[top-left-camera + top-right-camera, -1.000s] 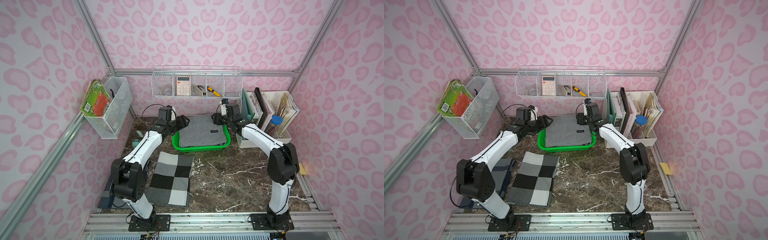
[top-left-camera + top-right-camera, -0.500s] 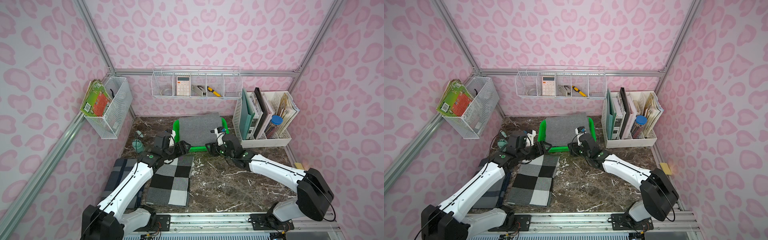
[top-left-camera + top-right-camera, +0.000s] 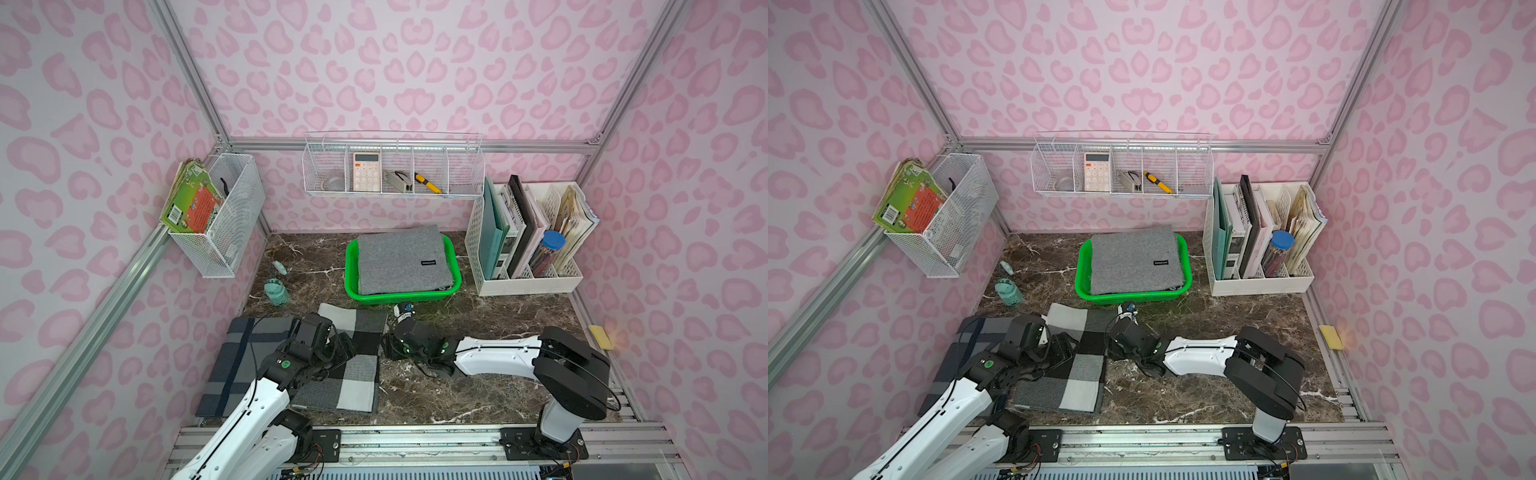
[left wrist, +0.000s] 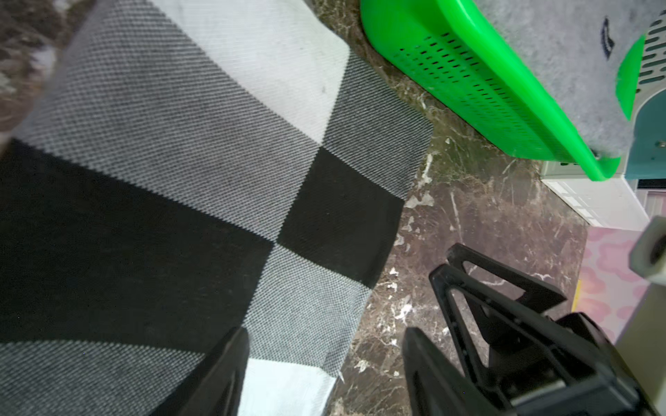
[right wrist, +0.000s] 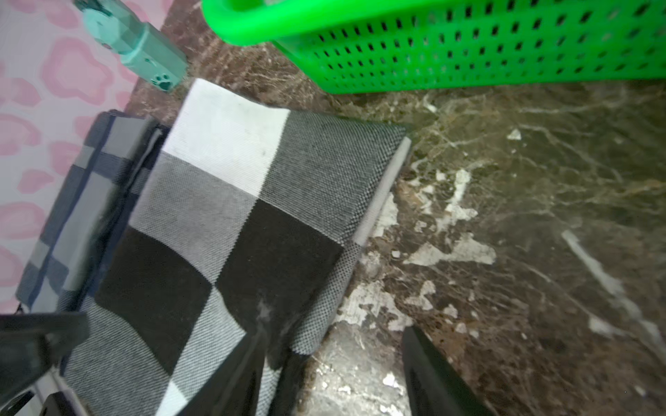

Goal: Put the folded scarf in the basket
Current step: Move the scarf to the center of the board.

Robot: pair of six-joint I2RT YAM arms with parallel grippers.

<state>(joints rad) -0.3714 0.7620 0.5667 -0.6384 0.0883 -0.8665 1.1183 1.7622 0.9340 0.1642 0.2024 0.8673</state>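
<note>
in both top views i see the grey scarf (image 3: 401,259) lying folded in the green basket (image 3: 1086,282). left wrist view: my left gripper (image 4: 324,354) spread, empty, over the checked scarf (image 4: 180,162). right wrist view: my right gripper (image 5: 333,354) spread, empty, at the checked scarf's edge.

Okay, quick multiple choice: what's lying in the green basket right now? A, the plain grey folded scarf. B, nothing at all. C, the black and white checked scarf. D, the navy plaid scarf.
A: in both top views the plain grey folded scarf fills the green basket, while the black and white checked scarf and the navy plaid scarf lie on the marble tabletop.
</note>
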